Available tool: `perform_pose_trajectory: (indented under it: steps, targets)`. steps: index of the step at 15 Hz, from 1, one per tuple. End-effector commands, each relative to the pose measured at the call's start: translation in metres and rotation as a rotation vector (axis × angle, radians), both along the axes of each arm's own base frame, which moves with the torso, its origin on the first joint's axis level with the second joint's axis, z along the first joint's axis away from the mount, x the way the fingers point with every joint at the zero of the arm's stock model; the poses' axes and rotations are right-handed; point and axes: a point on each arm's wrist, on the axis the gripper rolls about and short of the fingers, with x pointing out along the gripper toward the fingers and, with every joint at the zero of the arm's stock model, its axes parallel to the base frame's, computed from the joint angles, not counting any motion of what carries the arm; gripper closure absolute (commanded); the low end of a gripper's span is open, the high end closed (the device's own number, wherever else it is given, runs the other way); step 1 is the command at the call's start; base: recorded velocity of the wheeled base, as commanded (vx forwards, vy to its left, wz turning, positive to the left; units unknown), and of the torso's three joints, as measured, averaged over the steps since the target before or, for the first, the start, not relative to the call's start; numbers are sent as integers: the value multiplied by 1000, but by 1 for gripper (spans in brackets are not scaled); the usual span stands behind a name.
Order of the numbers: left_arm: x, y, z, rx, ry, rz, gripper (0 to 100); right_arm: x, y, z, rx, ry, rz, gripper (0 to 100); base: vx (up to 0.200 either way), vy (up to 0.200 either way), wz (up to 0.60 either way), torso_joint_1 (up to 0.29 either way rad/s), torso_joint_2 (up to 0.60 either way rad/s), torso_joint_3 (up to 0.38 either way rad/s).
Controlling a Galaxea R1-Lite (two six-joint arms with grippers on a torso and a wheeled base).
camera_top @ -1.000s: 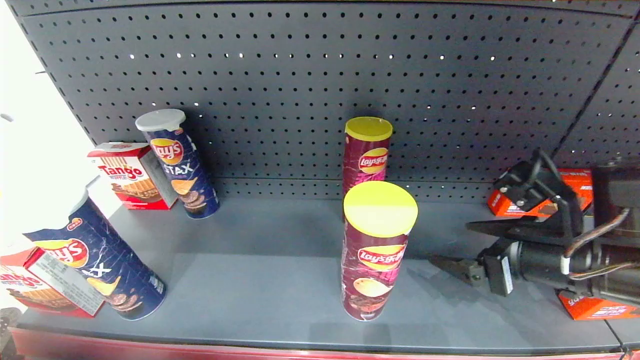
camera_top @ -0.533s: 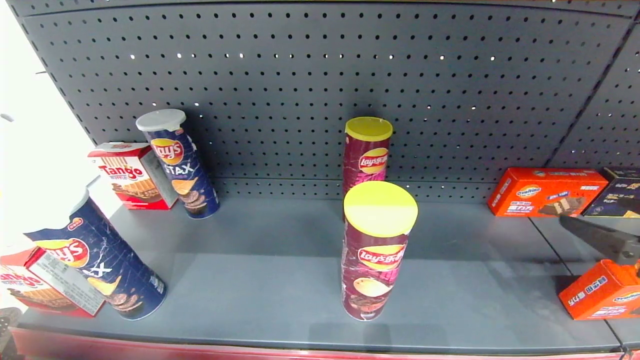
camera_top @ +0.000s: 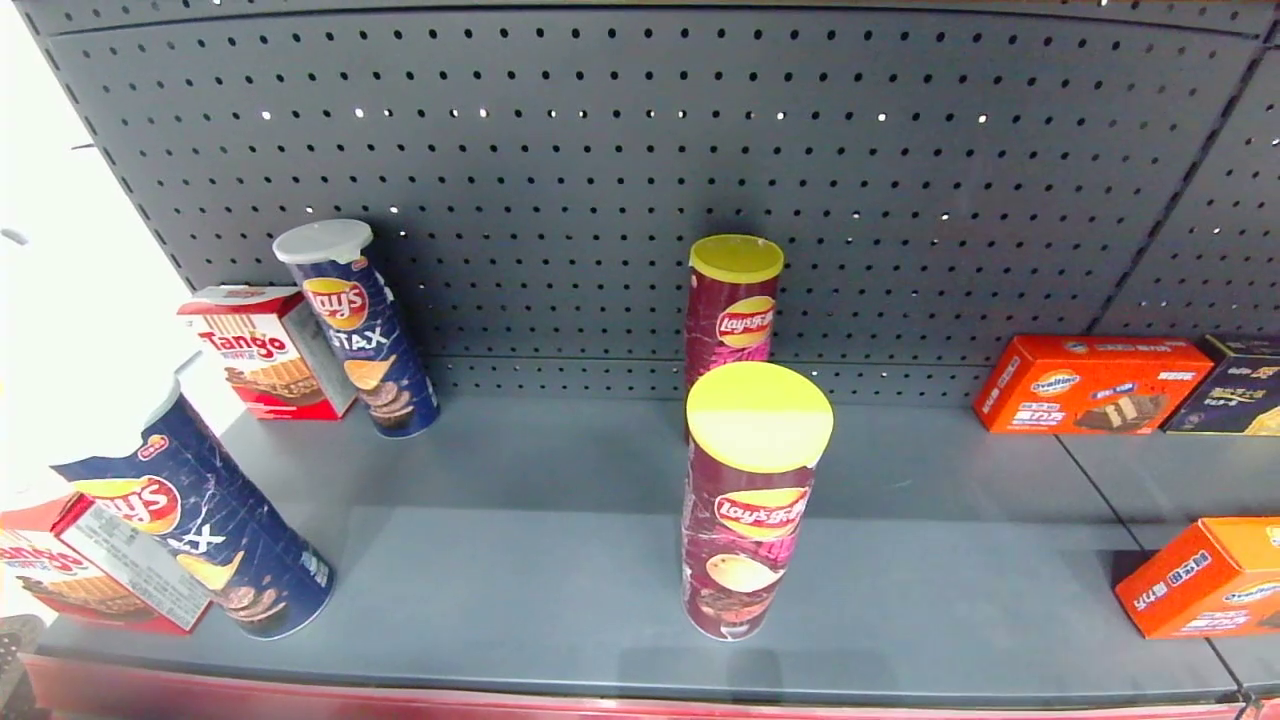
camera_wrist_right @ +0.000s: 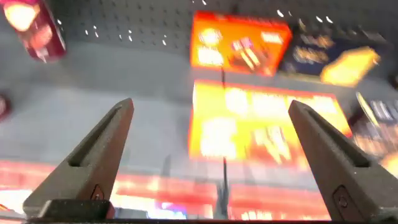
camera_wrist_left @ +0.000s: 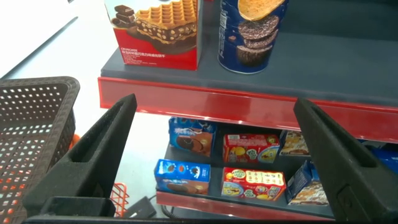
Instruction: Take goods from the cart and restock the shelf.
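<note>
**Inspector:** How far along is the restocking?

**Assessor:** Partly done, in my judgement. On the shelf (camera_top: 560, 570) a front maroon can (camera_top: 755, 500) is standing upright near the front edge. A rear maroon can (camera_top: 735, 300) is standing right behind it, by the back panel. At the left, a back blue can (camera_top: 355, 325) is standing just beside a back wafer box (camera_top: 262, 350). A front blue can (camera_top: 200, 540) is standing beside a front wafer box (camera_top: 70, 580). At the right, a rear orange box (camera_top: 1090, 383) and a front orange box (camera_top: 1200, 575) are lying flat. The shelf is showing room between these groups, so I am judging that more stock is due.

**Inspector:** And the supply?

**Assessor:** A black mesh basket (camera_wrist_left: 31, 124) is sitting near the shelf's left end, close to the left gripper. I cannot tell what it is holding.

**Inspector:** The arms?

**Assessor:** The left gripper (camera_wrist_left: 216, 104) is hanging in front of the shelf's red front lip and facing it. Its fingers are spread wide and carrying nothing. The right gripper (camera_wrist_right: 211, 104) is pointing at the shelf's right end with the front orange box straight ahead. It is likewise spread wide and carrying nothing. I am judging that neither arm is engaged with any goods.
</note>
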Motion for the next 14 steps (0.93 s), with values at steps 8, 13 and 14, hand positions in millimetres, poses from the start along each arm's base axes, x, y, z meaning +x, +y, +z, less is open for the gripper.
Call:
perform_pose_trajectory:
  steps: [8, 13, 14]
  targets:
    - [0, 0, 0, -1, 0, 2, 0, -16, 3, -83, 68, -15, 110, 0, 0, 0, 0, 0, 0, 0]
    - [0, 0, 0, -1, 1, 2, 0, -14, 2, -83, 113, -50, 63, 0, 0, 0, 0, 0, 0, 0]
    - [0, 0, 0, -1, 1, 2, 0, -14, 2, -83, 113, -44, 73, 0, 0, 0, 0, 0, 0, 0]
